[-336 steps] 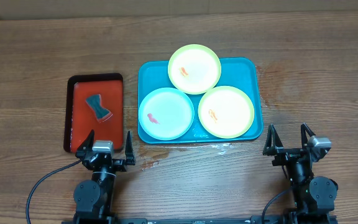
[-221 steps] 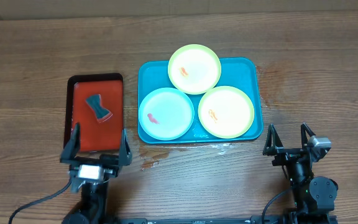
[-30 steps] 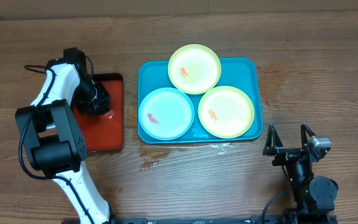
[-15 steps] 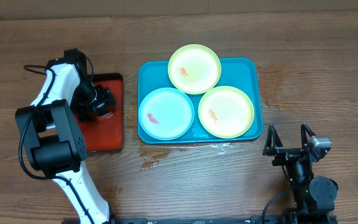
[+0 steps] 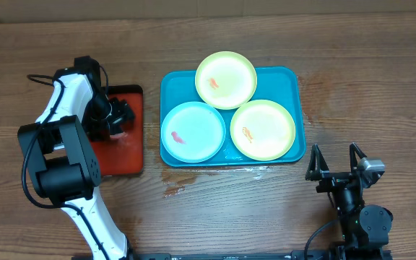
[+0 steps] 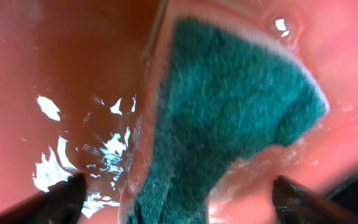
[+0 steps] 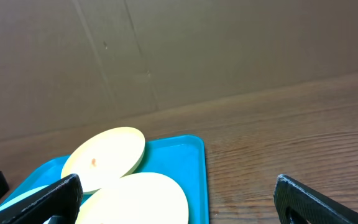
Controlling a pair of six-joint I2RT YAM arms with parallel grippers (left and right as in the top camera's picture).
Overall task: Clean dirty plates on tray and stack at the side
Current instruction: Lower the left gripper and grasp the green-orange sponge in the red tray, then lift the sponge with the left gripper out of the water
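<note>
Three plates lie on the teal tray [image 5: 292, 90]: a yellow-green plate [image 5: 226, 79] at the back, a light blue plate [image 5: 193, 131] front left, and a yellow-green plate [image 5: 263, 130] front right, each with a small red or orange smear. My left gripper [image 5: 119, 117] is down in the red tray [image 5: 114, 155], open, its fingers on either side of a dark green sponge [image 6: 229, 118] lying in wet film. My right gripper [image 5: 336, 162] is open and empty at the table's front right; its view shows the teal tray [image 7: 188, 158] and two yellow-green plates [image 7: 107, 155].
A cardboard wall [image 7: 179, 50] stands behind the table. Wet smears mark the wood in front of the teal tray [image 5: 175, 189] and to its right.
My left arm reached from the table's front to the red tray and lowered over the sponge; in the last second the gripper shifted slightly right. The right arm has not moved.
</note>
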